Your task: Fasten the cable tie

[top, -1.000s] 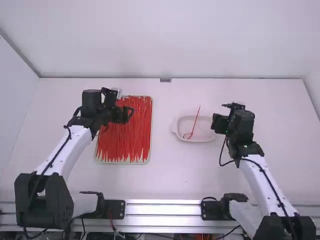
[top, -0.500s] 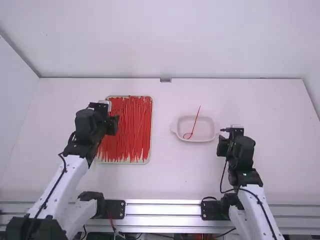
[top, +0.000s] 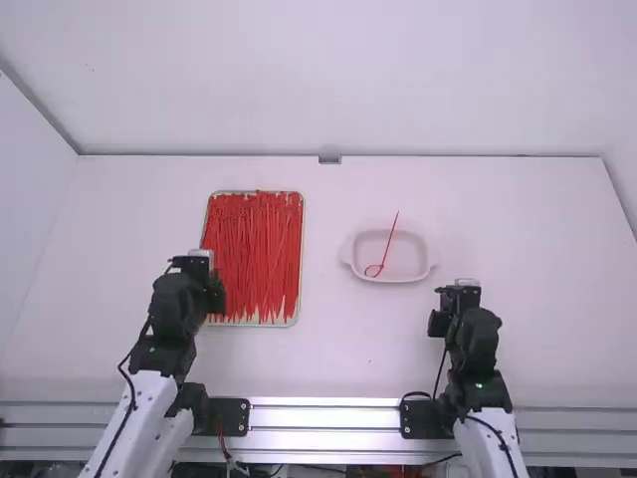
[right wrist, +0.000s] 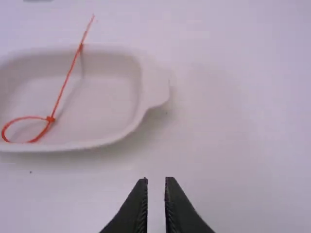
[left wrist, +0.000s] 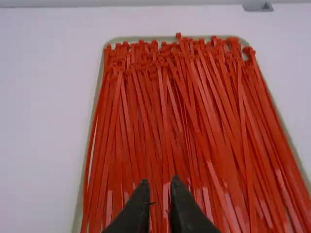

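Note:
A heap of loose red cable ties [top: 254,254] fills a flat tray [top: 300,261] at the table's middle left; the ties [left wrist: 194,121] and tray rim [left wrist: 102,68] also show in the left wrist view. One fastened red tie [top: 381,254] lies in the white dish [top: 426,261], its loop [right wrist: 24,128] on the dish floor and its tail leaning over the far rim. My left gripper [top: 199,289] [left wrist: 159,183] hovers at the tray's near left corner, shut and holding nothing. My right gripper [top: 456,299] [right wrist: 155,180] is just in front and to the right of the dish [right wrist: 150,92], shut and holding nothing.
Bare white table lies between tray and dish and along the front. A small grey fixture [top: 329,157] sits at the back wall. White walls close in the table at the left, back and right.
Both arms have pulled back toward their bases. The left gripper moved from over the tray's far left to its near corner; the right gripper drew away from the dish's right side.

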Controlling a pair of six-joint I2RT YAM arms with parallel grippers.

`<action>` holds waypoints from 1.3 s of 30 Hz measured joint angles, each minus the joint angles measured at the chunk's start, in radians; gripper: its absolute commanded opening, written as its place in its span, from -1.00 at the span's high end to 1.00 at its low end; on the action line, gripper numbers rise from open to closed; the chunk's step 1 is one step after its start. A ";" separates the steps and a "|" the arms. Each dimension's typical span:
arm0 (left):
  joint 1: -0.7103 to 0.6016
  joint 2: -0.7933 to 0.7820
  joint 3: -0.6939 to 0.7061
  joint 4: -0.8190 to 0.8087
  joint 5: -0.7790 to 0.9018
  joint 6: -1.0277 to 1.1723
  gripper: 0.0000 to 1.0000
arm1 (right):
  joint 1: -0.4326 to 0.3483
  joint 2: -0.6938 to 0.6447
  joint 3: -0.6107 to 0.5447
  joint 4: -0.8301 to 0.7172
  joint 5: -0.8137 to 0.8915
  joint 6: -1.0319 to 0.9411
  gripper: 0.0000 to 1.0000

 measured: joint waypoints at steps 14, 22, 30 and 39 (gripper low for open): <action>0.000 -0.257 -0.228 0.007 -0.007 0.000 1.00 | 0.000 -0.221 0.000 0.001 0.000 -0.002 1.00; 0.000 -0.391 -0.227 0.008 -0.010 0.000 1.00 | 0.000 -0.324 0.000 0.000 -0.002 -0.001 1.00; 0.000 -0.496 -0.227 0.008 -0.010 0.000 1.00 | 0.000 -0.403 0.000 0.001 0.002 -0.004 1.00; 0.000 -0.598 -0.228 0.008 -0.010 0.000 1.00 | 0.000 -0.411 0.000 0.001 0.001 -0.004 1.00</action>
